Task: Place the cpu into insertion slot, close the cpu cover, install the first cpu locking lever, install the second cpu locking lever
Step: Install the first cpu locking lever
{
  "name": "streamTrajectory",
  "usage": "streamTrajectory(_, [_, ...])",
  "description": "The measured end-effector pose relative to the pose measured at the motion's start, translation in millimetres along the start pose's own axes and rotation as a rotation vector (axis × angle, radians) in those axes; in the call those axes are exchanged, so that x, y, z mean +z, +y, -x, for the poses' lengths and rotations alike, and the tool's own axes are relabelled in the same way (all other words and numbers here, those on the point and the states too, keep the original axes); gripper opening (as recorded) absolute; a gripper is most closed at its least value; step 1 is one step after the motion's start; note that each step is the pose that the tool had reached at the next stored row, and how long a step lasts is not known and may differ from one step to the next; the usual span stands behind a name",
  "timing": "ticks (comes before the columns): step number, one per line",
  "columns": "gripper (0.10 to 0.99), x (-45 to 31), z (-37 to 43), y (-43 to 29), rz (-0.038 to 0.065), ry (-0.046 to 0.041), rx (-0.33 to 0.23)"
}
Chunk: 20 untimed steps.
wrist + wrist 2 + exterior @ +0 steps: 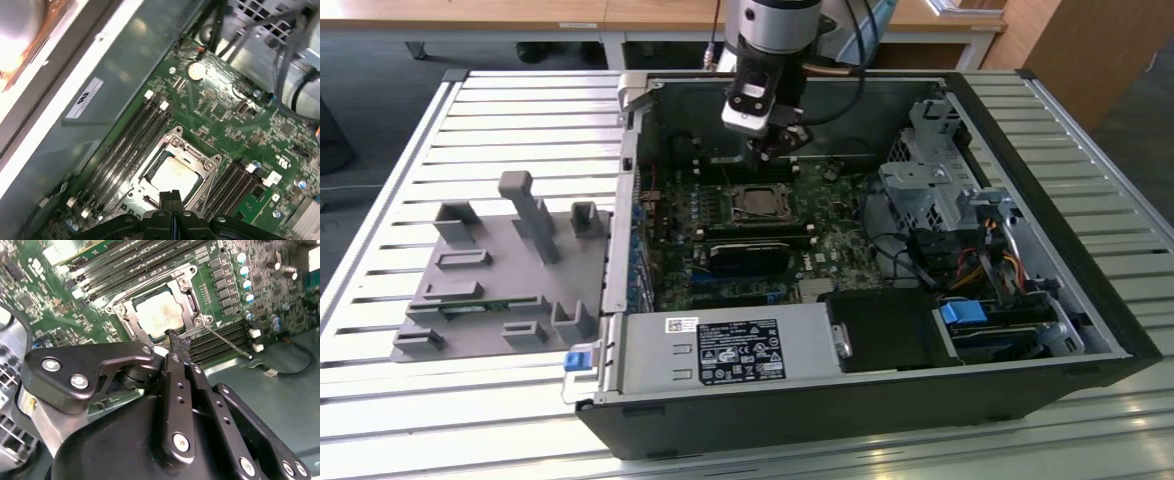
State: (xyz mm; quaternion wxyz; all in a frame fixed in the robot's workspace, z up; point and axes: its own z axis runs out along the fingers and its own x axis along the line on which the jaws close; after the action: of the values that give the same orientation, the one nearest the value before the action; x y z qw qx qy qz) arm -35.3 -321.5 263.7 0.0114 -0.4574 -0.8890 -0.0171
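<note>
The cpu (157,315) is a silver-grey square lying flat in the motherboard socket (758,203). The cpu cover (189,295), a silver frame plate, lies down around the cpu (172,175), so the insertion slot beneath is hidden. A thin metal locking lever (227,342) sticks out sideways from one socket corner. My gripper (177,340) hovers just above the socket's edge near that corner, fingers shut together with nothing between them. In the first wrist view the gripper (170,197) has its closed tips over the cover's rim (200,160). In the exterior view the gripper (774,155) hangs just behind the socket.
Long black memory slots (125,265) flank the socket on both sides. A memory module sits in front of it, and the power supply (720,350) nearer still. A drive cage and cables (947,200) fill the case's right side. A grey fixture (494,270) stands on the table's left.
</note>
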Motion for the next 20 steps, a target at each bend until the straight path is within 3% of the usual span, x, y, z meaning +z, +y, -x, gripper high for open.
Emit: streamTrajectory(20, [0.106,0.0,0.0,0.0,-0.01,0.0058,-0.29])
